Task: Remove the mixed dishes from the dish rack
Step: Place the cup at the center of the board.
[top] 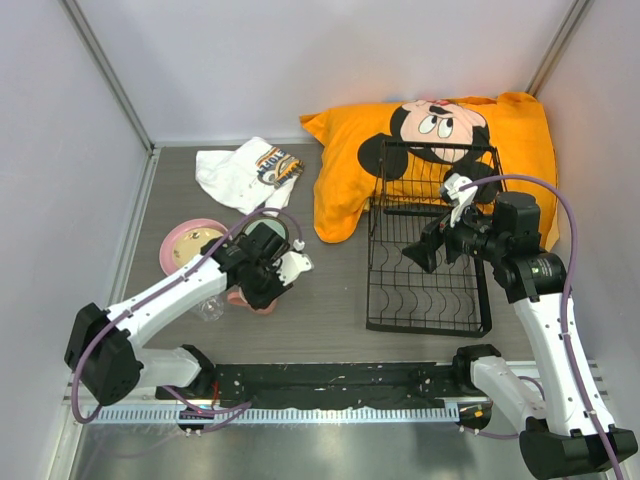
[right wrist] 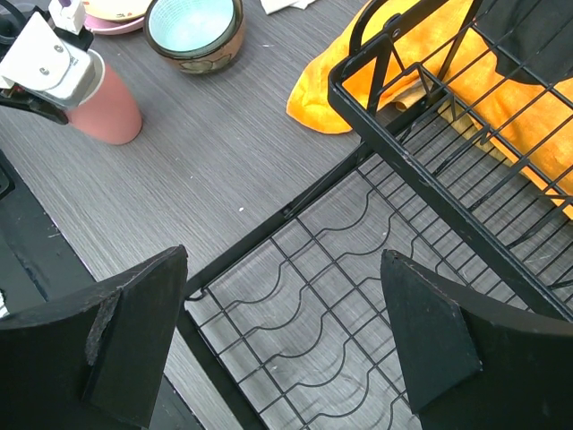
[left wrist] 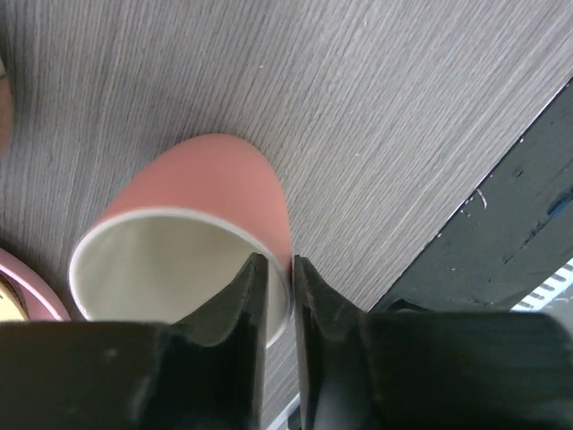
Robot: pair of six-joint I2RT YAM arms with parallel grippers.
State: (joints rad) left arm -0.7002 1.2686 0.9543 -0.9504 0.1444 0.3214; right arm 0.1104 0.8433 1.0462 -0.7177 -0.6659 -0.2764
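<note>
My left gripper (top: 268,278) is shut on the rim of the pink mug (top: 252,300), which stands upright at table level left of the rack. In the left wrist view one finger is inside the mug (left wrist: 206,188) and one outside, where the gripper (left wrist: 279,269) pinches the wall. The black wire dish rack (top: 430,300) holds no dishes that I can see. My right gripper (top: 425,255) hangs open and empty over the rack floor (right wrist: 358,296). The pink plate (top: 175,262) carries the tan speckled plate (top: 195,240). The brown patterned bowl (top: 265,238) shows a pale green inside. The small clear glass (top: 210,308) stands by the mug.
An orange cartoon pillow (top: 440,130) lies under the rack's far end. A white printed cloth (top: 245,170) lies at the back left. A black base rail (top: 340,380) runs along the near edge. Walls close in the left, back and right sides.
</note>
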